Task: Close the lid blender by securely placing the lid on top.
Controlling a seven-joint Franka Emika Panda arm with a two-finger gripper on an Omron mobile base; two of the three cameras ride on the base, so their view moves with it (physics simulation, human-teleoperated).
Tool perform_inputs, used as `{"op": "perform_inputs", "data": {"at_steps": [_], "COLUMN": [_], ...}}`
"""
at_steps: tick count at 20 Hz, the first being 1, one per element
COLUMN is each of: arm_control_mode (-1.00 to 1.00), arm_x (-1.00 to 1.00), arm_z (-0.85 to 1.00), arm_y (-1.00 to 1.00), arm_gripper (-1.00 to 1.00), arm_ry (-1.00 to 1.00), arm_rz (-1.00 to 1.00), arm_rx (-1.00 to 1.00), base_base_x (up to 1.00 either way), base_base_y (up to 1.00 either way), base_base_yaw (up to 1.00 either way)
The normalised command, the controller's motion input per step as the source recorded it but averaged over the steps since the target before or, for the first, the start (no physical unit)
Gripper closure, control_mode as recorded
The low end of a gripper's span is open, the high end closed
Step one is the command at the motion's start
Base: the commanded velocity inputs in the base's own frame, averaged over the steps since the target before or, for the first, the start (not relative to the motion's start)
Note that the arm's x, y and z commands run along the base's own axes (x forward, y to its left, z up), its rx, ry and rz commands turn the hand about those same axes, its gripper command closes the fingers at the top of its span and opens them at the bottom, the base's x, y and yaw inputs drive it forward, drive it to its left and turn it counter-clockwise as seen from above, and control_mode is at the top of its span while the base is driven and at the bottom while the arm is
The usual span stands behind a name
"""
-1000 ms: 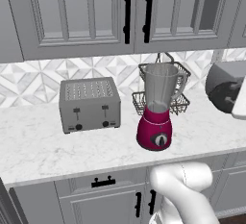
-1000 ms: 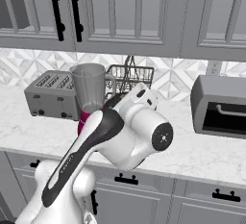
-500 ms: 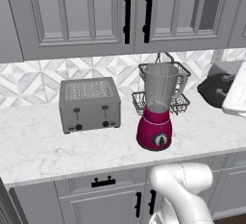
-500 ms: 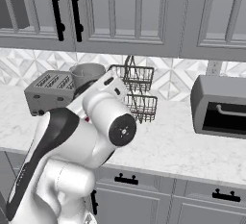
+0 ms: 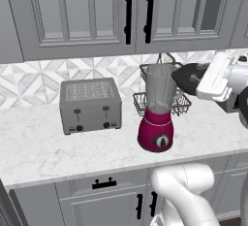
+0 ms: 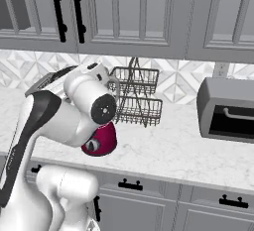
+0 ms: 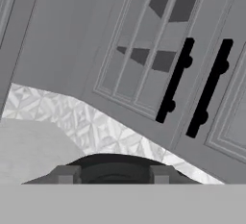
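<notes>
- Grey cabinet doors with black handles (image 5: 129, 12) hang above a pale marble counter (image 5: 43, 147), with a patterned tile backsplash between them.
- Left of the blender (image 5: 157, 108), a grey four-slot toaster (image 5: 90, 104) sits well apart from it on the counter.
- From the left base camera, the blender shows a magenta base with a black dial and a clear tapered jar; the jar mouth looks uncovered.
- Just behind the blender stands a tiered wire basket rack (image 6: 134, 96).
- Right of the blender's mouth and about level with its rim, the gripper (image 5: 186, 78) carries the lid (image 5: 183, 78), a dark round cap held at the end of the white hand.
- The hand camera shows the lid (image 7: 113, 169) as a black arc between the two fingertips (image 7: 66, 174), so the jaws appear clamped on it.
- Far right of the blender, a dark toaster oven (image 6: 228, 110) sits on the counter.
- Judgement: the lid needs carrying leftward until centred over the jar mouth, levelled, then lowered straight down and pressed before release; approaching tilted or off-centre risks knocking the tall jar.
</notes>
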Motion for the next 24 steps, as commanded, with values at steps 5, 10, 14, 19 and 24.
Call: {"op": "perform_inputs", "data": {"at_steps": [5,10,14,19,24], "arm_control_mode": [-1.00,-1.00,-1.00,-1.00,-1.00], "arm_x": [0.54,0.40,0.31,0.28,0.26], "arm_z": [0.27,0.11,0.01,0.00,0.00], "arm_y": [0.01,0.01,0.00,0.00,0.00], "arm_gripper": [1.00,1.00,1.00,1.00,1.00], "arm_ry": [0.04,0.04,0.04,0.02,0.01], "arm_rz": [0.23,0.25,0.24,0.22,0.20], "arm_rx": [0.16,0.13,0.06,0.05,0.06], "base_base_x": [0.00,0.00,0.00,0.00,0.00], "base_base_y": [0.00,0.00,0.00,0.00,0.00], "base_base_yaw": [0.00,0.00,0.00,0.00,0.00]}}
